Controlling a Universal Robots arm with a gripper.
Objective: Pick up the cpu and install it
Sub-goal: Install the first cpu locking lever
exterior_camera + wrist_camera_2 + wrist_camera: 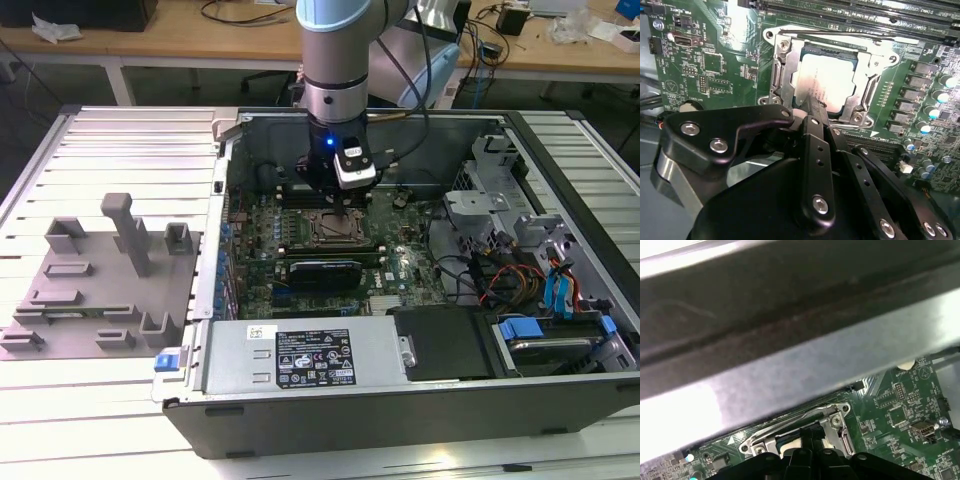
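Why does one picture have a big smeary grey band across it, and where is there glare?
In the first wrist view, a blurred, out-of-focus metal edge sits close to the lens. In the second wrist view, light glares off the cpu in its socket; the gripper is dark.

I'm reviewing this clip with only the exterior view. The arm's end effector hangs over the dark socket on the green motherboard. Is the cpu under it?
Observer: Yes. In the second wrist view the pale silver square cpu lies inside the metal-framed socket.
Operator: Where is the end effector relative to it?
Observer: The black end effector reaches over the cpu's edge nearest that camera. I cannot tell whether it touches.
Operator: Anything from the first wrist view?
Observer: A broad grey metal band crosses close before that camera.
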